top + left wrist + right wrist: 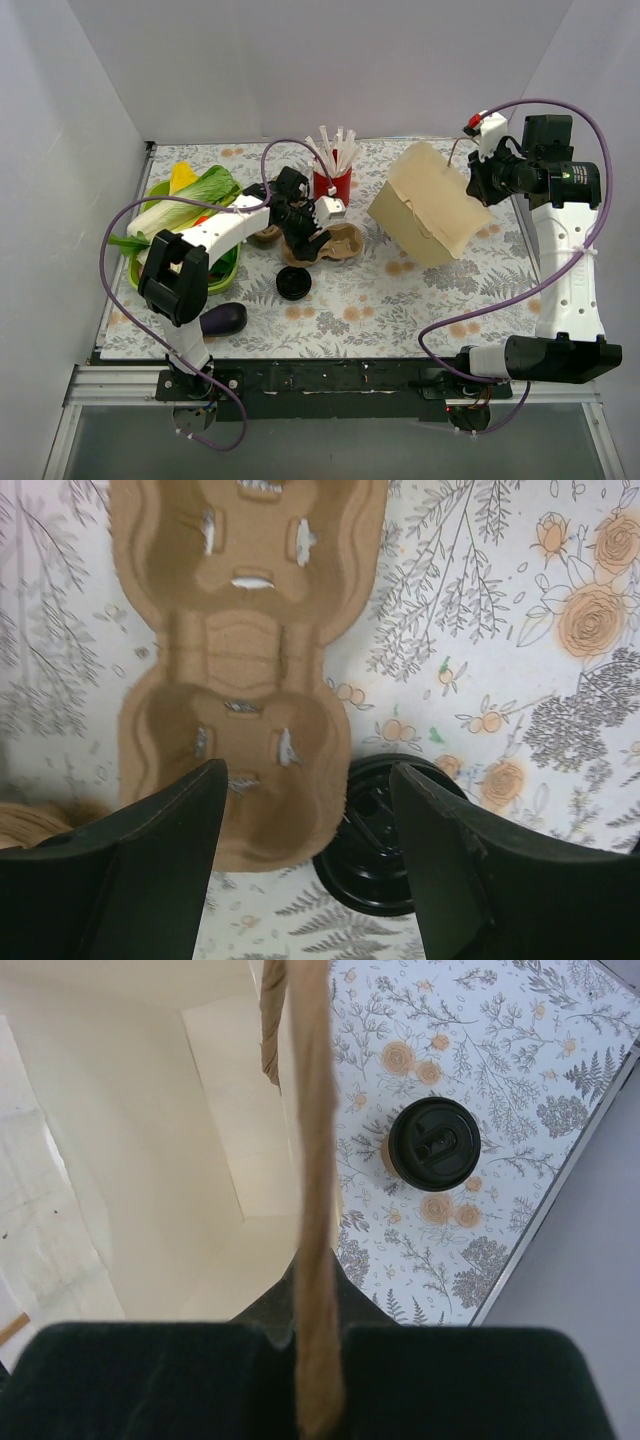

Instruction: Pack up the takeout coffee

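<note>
top external view, item: takeout coffee [264, 236], a black-lidded cup sitting just in front of the cup carrier [338, 243], in plain view, seemingly upright. left gripper [308, 772] is hovering wide-jawed over the carrier, with the cup standing in front of it and nearer this arm. right gripper [316, 1345] is pinching the tilted paper bag [428, 205] by its handle.

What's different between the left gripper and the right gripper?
The left gripper is open with nothing between its fingers, but the right gripper is shut on the paper bag's twisted handle. The left gripper hovers over the beige cup carrier, while the right gripper holds the paper bag tilted. Both grippers have black fingers.
</note>
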